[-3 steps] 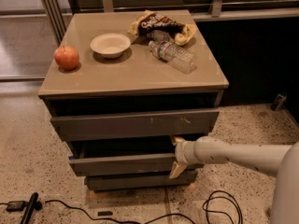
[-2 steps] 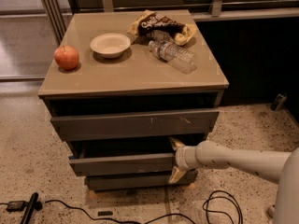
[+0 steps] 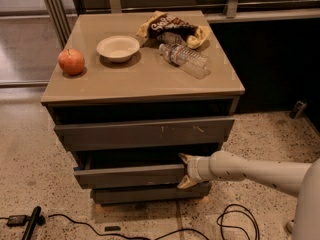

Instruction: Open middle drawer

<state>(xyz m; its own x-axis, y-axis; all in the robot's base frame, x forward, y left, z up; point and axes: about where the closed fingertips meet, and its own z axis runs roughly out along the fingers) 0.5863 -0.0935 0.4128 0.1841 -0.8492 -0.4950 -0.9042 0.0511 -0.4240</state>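
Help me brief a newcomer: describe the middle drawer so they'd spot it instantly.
Find the low grey-brown cabinet with an apple on top; three drawer fronts stack down its face. The middle drawer is the second one, plain and unscratched, below the top front with pale scratch marks and above the bottom front; the gripper sits at its right end.
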